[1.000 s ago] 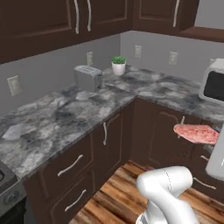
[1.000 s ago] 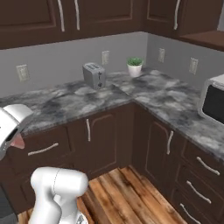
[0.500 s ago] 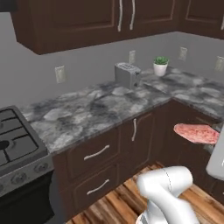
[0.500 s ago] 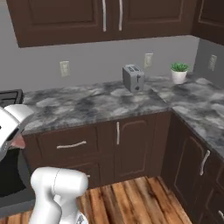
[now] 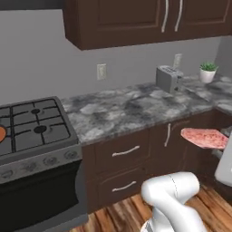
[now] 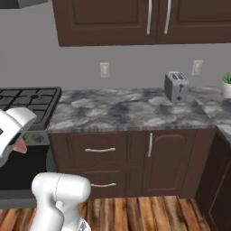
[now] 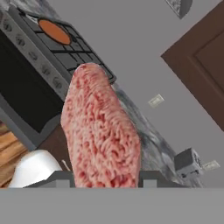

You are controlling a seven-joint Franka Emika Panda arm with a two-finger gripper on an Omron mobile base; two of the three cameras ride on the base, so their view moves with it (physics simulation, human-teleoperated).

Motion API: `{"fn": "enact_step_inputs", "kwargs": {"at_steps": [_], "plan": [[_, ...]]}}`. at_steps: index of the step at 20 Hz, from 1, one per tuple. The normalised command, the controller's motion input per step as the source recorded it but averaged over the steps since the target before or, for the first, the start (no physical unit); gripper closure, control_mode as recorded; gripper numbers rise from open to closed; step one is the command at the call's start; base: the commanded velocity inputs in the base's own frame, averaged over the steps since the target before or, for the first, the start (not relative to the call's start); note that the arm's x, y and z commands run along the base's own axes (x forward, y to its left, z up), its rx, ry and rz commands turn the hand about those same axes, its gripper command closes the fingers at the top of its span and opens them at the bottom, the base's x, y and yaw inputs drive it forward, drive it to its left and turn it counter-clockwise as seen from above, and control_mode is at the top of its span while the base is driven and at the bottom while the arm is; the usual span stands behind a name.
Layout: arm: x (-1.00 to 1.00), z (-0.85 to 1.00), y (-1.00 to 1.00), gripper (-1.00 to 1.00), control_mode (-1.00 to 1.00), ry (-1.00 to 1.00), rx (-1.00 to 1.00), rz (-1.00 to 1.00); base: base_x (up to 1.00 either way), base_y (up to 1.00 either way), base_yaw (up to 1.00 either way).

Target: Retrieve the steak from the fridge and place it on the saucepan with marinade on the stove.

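One steak (image 5: 205, 137) up in the air at the right edge of the left base view, lying flat, out in front of the lower cabinets (image 5: 136, 158) and well apart from the stove (image 5: 31, 131). Pinched in the claw (image 7: 105, 177), going by the hand view, where the pink slab rises straight up between the fingertips. Looks marbled and oval. Over on the stove, just an orange sliver of the saucepan (image 5: 2, 134) peeking in at the far left edge; a bit clearer in the hand view as an orange disc on the grates. Grey marble counter (image 6: 131, 110) between stove and corner, with a toaster (image 6: 176, 85) near the wall and a small potted plant (image 5: 208, 72) further along.
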Motion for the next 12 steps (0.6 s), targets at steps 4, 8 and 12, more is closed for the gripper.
{"fn": "enact_step_inputs", "kwargs": {"at_steps": [4, 8, 12], "plan": [[0.00, 0.00, 0.00, 1.00, 1.00, 0.00, 0.00, 0.00, -0.03, 0.52, 0.31], [0.00, 0.00, 0.00, 1.00, 1.00, 0.00, 0.00, 0.00, 0.00, 0.76, 0.19], [0.00, 0.00, 0.00, 1.00, 1.00, 0.00, 0.00, 0.00, 0.00, 0.89, 0.12]]}}
